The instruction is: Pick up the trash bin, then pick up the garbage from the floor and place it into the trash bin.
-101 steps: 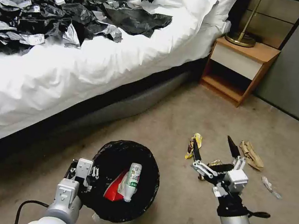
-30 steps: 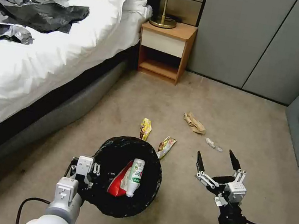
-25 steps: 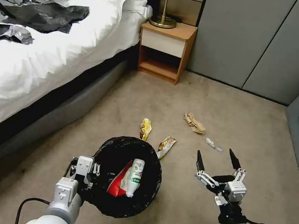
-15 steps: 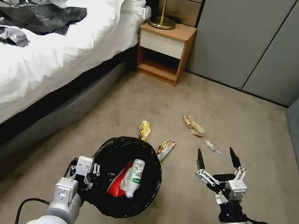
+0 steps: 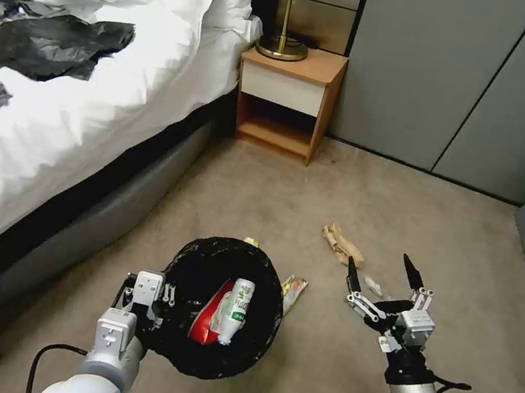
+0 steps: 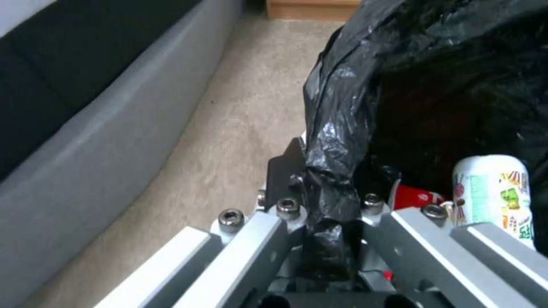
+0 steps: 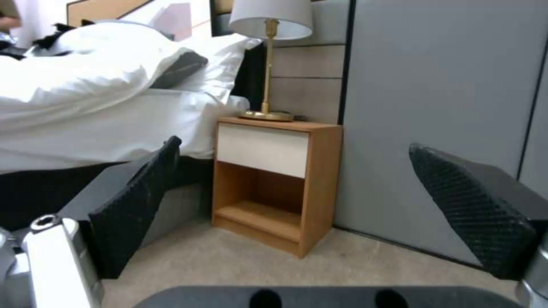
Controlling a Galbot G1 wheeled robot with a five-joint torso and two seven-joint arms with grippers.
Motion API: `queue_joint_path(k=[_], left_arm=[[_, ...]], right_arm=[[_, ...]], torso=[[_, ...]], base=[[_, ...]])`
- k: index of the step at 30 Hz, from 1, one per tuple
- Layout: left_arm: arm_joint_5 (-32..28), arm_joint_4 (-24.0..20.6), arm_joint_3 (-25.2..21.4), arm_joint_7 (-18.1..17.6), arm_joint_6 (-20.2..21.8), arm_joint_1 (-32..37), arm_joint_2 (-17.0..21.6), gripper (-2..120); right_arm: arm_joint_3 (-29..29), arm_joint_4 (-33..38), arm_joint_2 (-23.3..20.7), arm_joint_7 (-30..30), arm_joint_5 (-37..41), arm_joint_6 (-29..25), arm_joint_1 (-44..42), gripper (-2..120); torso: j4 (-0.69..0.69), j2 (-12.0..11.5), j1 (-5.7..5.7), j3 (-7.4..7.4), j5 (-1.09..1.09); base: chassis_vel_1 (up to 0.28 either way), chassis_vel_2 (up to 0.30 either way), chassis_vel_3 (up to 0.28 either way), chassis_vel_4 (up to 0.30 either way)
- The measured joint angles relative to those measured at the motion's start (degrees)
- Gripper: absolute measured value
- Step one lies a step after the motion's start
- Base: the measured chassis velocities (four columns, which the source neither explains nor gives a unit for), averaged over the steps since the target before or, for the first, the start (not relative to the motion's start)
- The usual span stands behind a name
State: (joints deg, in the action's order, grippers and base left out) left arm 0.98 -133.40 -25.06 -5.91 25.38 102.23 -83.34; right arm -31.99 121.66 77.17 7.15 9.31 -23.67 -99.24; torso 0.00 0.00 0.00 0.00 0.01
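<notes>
You're mid-collection: the left gripper [image 6: 320, 214] is clamped on the bag-lined rim of the trash bin [image 5: 195, 273], carried off the floor with a small bottle [image 5: 236, 301] and red wrapper [image 5: 207, 319] inside. Your right gripper [image 5: 381, 282] hangs empty, jaws spread wide, above the carpet. The clear scrap [image 5: 374, 286] lies just beyond its tips, the crumpled brown paper [image 5: 342, 244] farther ahead and the foil wrapper [image 5: 293, 290] beside the bin, so I'd judge you need to reach down next.

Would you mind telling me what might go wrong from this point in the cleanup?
The left gripper pinches the trash bin by its thin liner rim, so the bag could tear or slip. The yellow wrapper lies right against the bin, so the open right gripper may bump the bin reaching for it.
</notes>
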Motion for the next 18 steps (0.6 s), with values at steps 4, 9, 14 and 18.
queue_joint_path(k=[4,9,14,18], left_arm=[[-0.1,0.1,0.0,0.0,0.0,-0.1,0.0,1],[-0.1,0.3,0.0,0.0,0.0,-0.3,-0.1,1],[-0.1,0.3,0.0,0.0,0.0,-0.2,-0.1,1],[-0.1,0.3,0.0,0.0,0.0,-0.1,-0.1,1]], right_arm=[[-0.1,-0.3,0.0,0.5,-0.1,-0.2,0.2,97],[-0.2,-0.4,0.0,1.0,-0.2,-0.5,0.4,97],[-0.2,-0.4,0.0,1.1,-0.2,-0.7,0.4,97],[-0.3,-0.4,0.1,1.6,-0.4,-1.2,0.5,98]], torso=[[0.01,0.0,0.0,0.0,0.0],[0.01,0.0,0.0,0.01,0.0],[0.0,0.0,0.01,0.0,0.0],[0.0,0.0,0.0,0.0,0.0]], base=[[-0.177,0.196,0.195,-0.204],[-0.178,0.186,0.181,-0.191],[-0.138,0.144,0.158,-0.142],[-0.093,0.093,0.096,-0.118]])
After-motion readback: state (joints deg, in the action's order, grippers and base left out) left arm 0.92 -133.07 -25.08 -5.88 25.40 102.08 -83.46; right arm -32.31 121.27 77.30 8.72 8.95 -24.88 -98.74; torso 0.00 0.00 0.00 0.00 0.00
